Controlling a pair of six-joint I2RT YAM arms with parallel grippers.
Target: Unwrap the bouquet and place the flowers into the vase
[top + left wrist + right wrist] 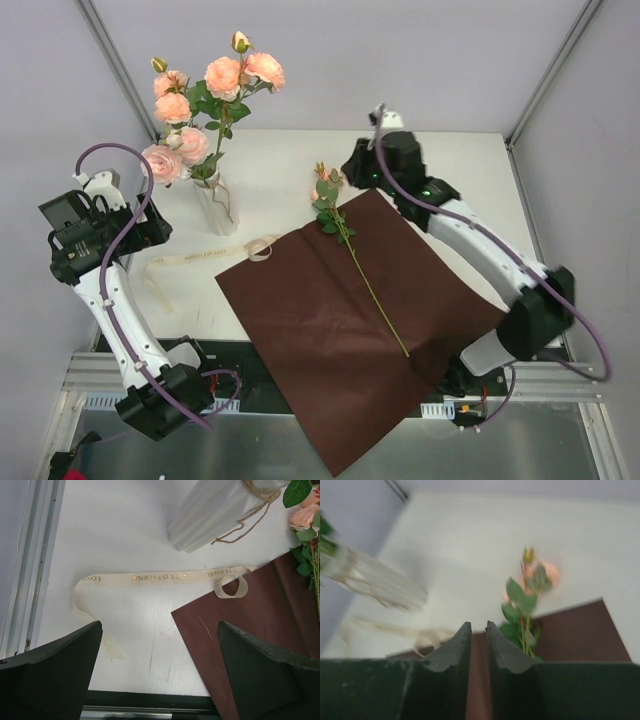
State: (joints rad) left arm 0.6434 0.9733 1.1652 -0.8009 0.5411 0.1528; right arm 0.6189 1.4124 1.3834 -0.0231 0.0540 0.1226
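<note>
Over on the back left of the worktop (460, 180) the vase (220, 208) is standing upright, and most of the flowers (215, 80) are already in it: peach and pink blooms plus a couple of buds, sticking up well above the rim. It's got a bit of twine (250, 510) tied round it with the loose ends hanging down the side.

One stem (372, 290) isn't in there yet. It's lying diagonally across the dark red wrapping paper (320, 350), with its small bloom and leaves poking just past the paper's far corner and the bare end pointing toward the near right. The paper is opened out flat in the middle, and its near corner hangs over the front edge. The cream ribbon (200, 257) is untied and strung out on the worktop between the vase and the paper, with one curled end resting on the paper's left corner.

The left claw (159, 624) is spread wide with nothing in it, hovering over the ribbon on the near left side. The right claw (478, 625) is high above the paper, well clear of that stem. It's down to a narrow slit, and all I can see through the gap is paper, so it's not holding anything. That wrist view is pretty blurry though.
</note>
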